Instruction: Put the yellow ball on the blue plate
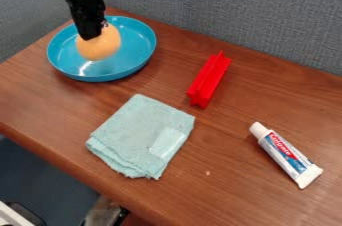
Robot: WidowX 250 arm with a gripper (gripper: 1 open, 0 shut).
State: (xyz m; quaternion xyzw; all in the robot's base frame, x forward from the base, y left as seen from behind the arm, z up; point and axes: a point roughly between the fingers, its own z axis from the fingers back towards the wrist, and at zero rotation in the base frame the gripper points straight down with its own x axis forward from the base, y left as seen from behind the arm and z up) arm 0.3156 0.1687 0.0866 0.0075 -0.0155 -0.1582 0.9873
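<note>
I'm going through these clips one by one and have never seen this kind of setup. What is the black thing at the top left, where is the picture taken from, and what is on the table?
There is one picture of this moment, taken by a fixed camera that looks down at a brown wooden table from the front and a little to one side. The black thing is the end of a robot arm, reaching straight down; its gripper is the part that grasps. Its jaws are closed on the yellow ball, which is low inside the blue plate, a shallow round dish. Whether the ball already rests on the dish cannot be told from this view. Elsewhere on the table lie a red block, a pale teal folded cloth and a toothpaste tube, none of them touched.
</note>
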